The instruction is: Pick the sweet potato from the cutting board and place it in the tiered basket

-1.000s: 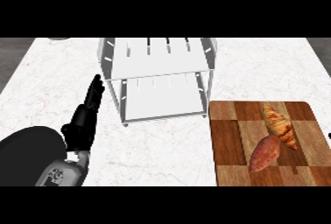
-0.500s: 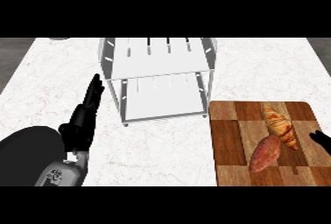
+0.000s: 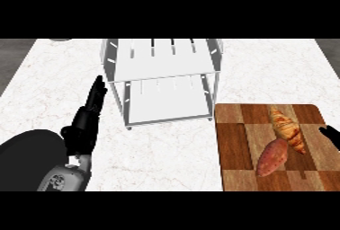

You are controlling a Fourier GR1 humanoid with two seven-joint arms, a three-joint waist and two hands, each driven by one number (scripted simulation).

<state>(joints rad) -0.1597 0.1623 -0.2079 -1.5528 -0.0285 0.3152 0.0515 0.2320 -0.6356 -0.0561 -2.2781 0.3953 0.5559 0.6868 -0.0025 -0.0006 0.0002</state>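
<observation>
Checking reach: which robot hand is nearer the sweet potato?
Right. The right robot hand shows at the view's right edge, just beyond the sweet potato and croissant. The left robot hand rests left of the tiered basket.

Kitchen: white marble counter holding a wooden cutting board with food on it, a sweet potato and a croissant. White tiered basket stands on the counter beside the board.
</observation>
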